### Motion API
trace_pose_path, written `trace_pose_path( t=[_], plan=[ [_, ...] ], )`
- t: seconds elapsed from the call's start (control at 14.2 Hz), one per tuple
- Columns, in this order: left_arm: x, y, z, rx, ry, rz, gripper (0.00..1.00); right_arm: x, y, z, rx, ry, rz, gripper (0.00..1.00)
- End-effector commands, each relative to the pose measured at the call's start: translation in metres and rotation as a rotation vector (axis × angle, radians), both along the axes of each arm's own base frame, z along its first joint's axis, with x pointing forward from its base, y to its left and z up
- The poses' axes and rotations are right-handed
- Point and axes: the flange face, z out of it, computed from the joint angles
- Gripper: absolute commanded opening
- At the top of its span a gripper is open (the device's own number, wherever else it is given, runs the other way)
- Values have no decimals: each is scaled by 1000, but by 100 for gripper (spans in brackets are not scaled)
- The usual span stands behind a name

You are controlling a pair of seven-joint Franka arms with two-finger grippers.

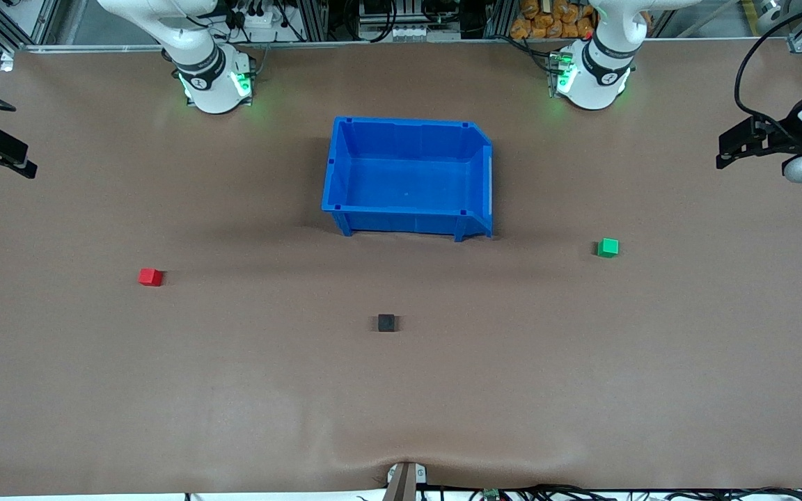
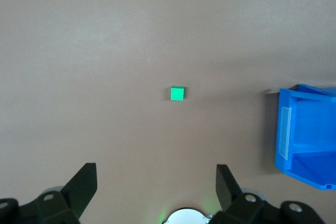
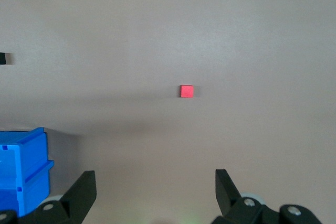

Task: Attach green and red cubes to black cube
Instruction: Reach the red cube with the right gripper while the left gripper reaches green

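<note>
black cube (image 3: 2, 58) only in right wrist view

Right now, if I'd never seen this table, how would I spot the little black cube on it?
Start at the big blue bin in the middle of the brown table. Come from it toward the front camera to a bare stretch, where the black cube sits alone. The red cube and green cube lie off toward either end; it is the only dark one.

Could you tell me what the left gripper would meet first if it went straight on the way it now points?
Probably bare table: the open left gripper faces it, with the green cube close to that line.
</note>
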Motion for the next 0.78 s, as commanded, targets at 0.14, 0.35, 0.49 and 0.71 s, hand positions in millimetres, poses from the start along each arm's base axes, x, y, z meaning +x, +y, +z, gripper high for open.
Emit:
trace_pose_path(
  t=[0.14,0.35,0.49,0.71],
  plan=[
    [4,1,-2,0,2,-5,100,1,-3,2,19,1,8,100],
    [8,2,-10,2,23,10,100,3,-3,1,19,-5,8,100],
    [10,4,-16,2,36,21,100,5,-4,-3,20,1,5,100],
    [18,6,-37,5,86,29,100,17,-8,-25,12,41,-6,100]
  ],
)
